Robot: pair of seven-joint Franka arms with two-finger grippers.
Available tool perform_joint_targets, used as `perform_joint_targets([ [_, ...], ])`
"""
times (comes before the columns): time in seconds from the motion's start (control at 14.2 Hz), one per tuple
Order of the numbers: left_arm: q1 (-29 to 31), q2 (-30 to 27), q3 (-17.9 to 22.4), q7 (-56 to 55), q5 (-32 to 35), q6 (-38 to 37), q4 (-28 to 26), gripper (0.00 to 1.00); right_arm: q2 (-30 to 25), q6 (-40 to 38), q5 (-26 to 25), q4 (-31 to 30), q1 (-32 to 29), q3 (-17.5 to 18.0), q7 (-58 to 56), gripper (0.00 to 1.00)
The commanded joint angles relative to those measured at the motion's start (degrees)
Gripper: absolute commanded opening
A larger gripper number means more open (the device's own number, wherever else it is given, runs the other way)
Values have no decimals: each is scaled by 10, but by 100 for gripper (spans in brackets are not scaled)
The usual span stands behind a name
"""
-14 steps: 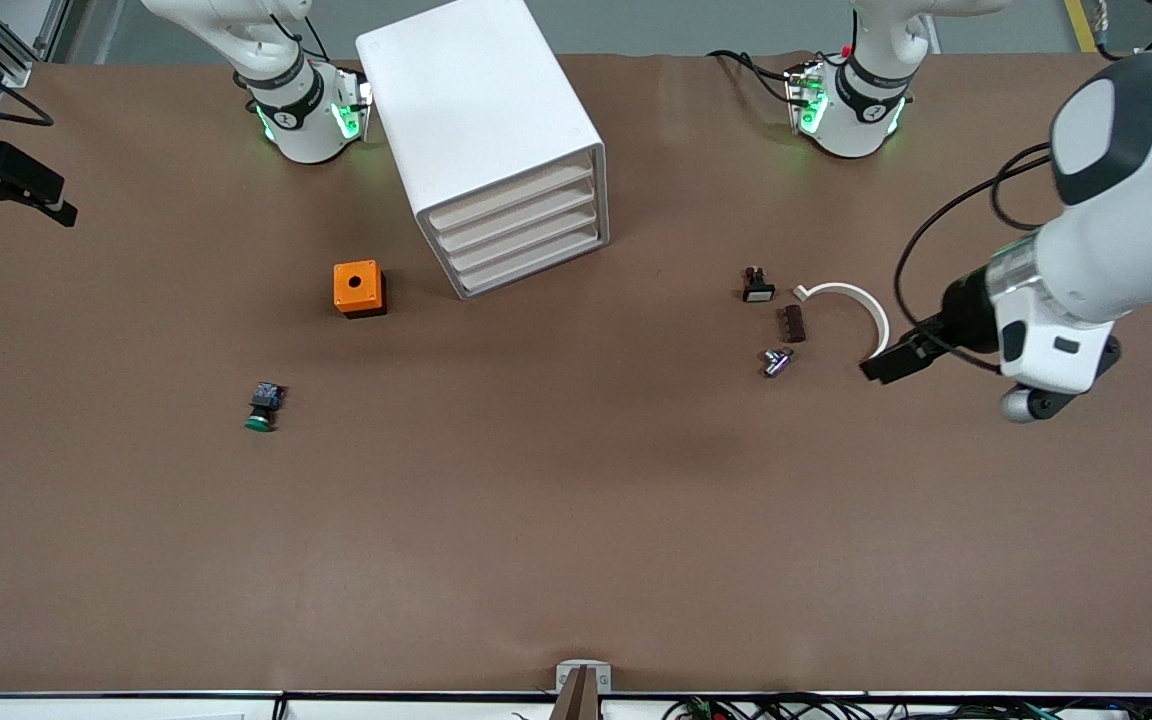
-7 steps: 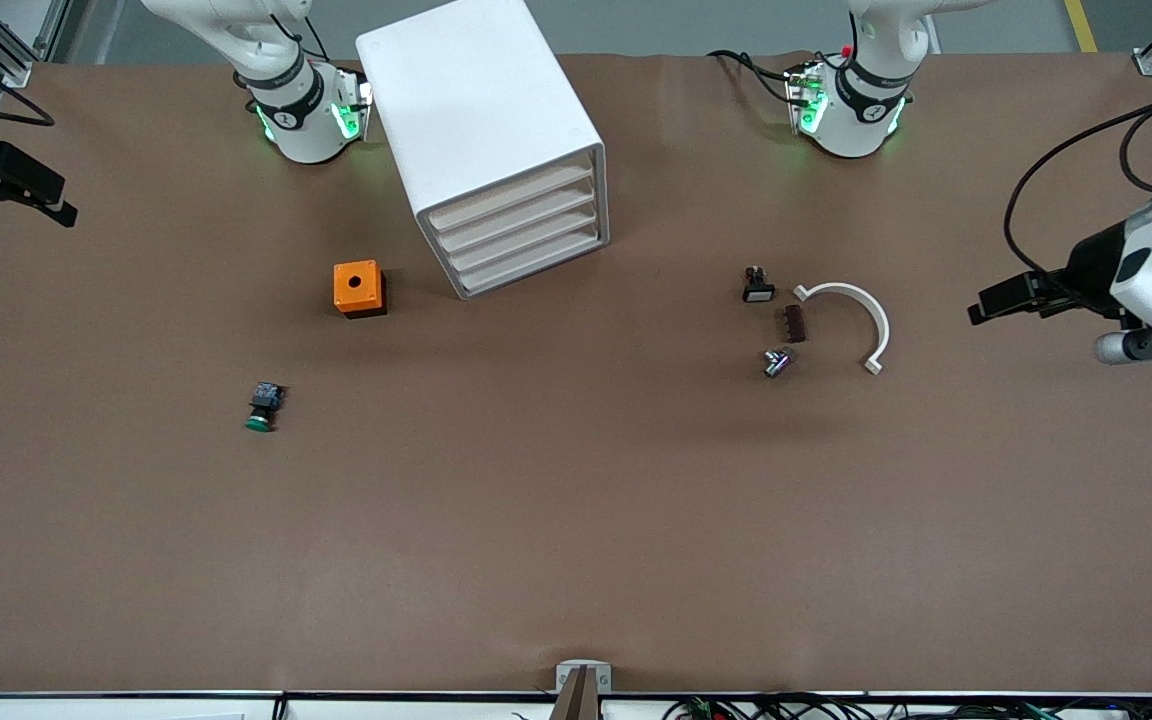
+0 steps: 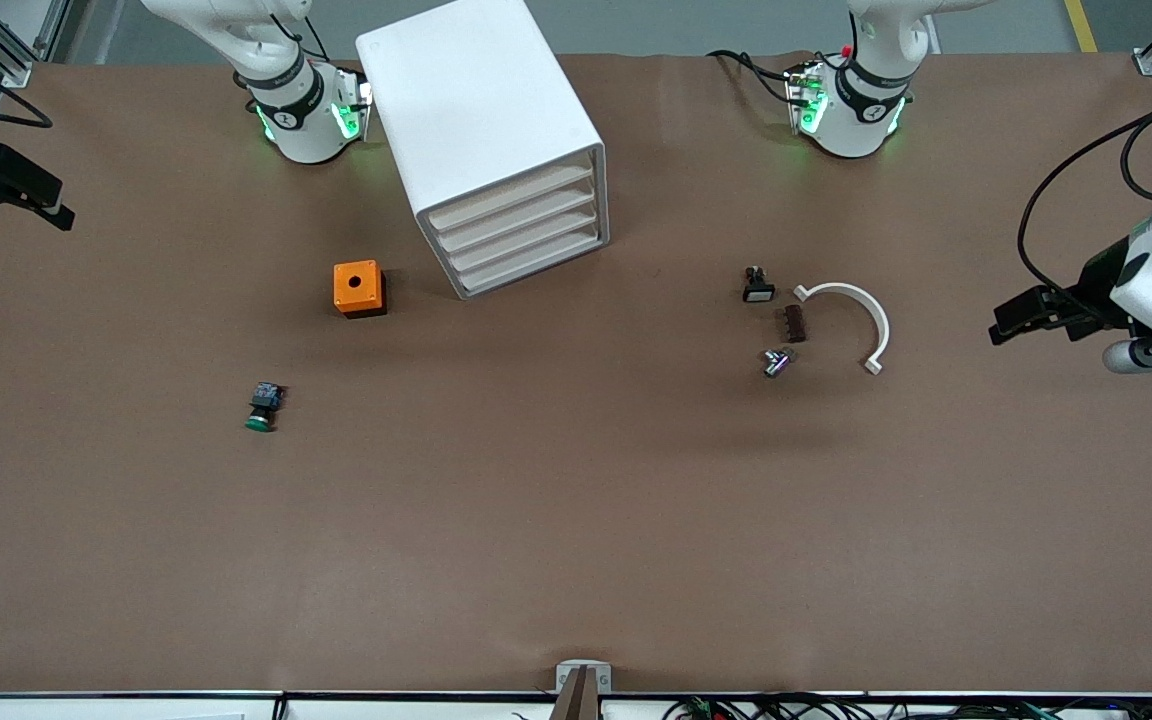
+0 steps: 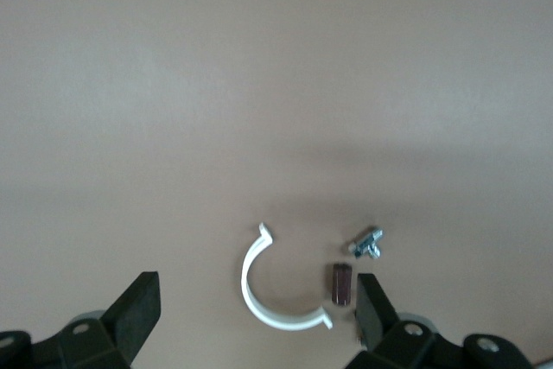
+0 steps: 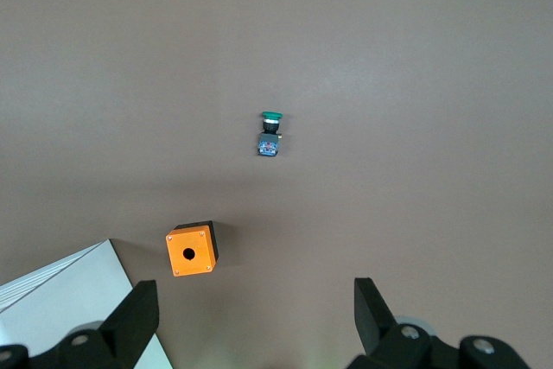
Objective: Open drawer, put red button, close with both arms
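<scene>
The white cabinet (image 3: 481,110) stands between the two arm bases, and all of its cream drawer fronts (image 3: 521,230) are pushed in. The red button is out of view in every frame. My left gripper (image 3: 1031,320) hangs open and empty over the table's edge at the left arm's end; in its wrist view the left gripper (image 4: 257,300) frames a white curved clamp (image 4: 276,295) far below. My right gripper (image 3: 11,200) hangs open and empty over the right arm's end of the table. The right gripper (image 5: 255,304) holds nothing in its own view either.
An orange box with a hole (image 3: 358,288) sits beside the cabinet, and a green-capped button (image 3: 262,407) lies nearer the camera. Toward the left arm's end lie a small black switch (image 3: 758,286), a brown block (image 3: 793,323), a metal bolt (image 3: 777,361) and the white clamp (image 3: 851,310).
The left arm has swung away from over the white clamp to the table's edge at its own end, then settled slightly. The right arm and all objects stayed put.
</scene>
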Motion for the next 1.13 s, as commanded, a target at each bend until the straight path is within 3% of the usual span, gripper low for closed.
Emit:
perform_joint_targets([
  [0.0,1,15,-4,8,11,11,29,100,-13,4,-5,-10,-1,3,2,100],
  [0.21,-28,25,5,7,17,11,44,100,-13,6,-5,-10,-1,3,-1,100],
  [0.42,-113,22,108,8,20,11,44,100,-13,12,-5,-10,0,4,-2,100],
  [1.06,-105,-33,96,-2,21,-47,39,100,-13,6,-5,-11,-2,3,-1,100],
])
